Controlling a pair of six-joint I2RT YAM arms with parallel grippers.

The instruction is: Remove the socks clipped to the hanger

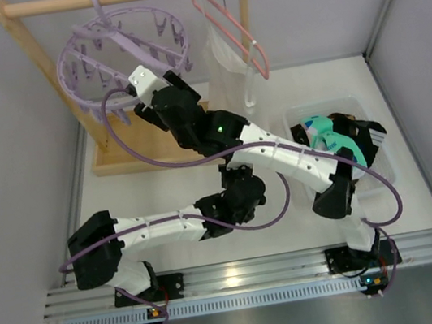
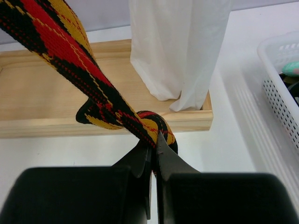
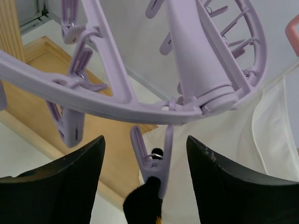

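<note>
The round lavender hanger hangs from the wooden rail. One of its clips grips the black tip of a sock. My right gripper is open, one finger on each side of that clip, with gaps to both. In the top view the right gripper is under the ring's near rim. My left gripper is shut on a red-yellow-black patterned sock, which stretches taut up to the left. From above, the left gripper is mostly hidden beneath the right arm.
A white basket at the right holds teal socks and dark ones. A white garment hangs on a pink hanger next to the ring. The wooden rack base sits behind the stretched sock.
</note>
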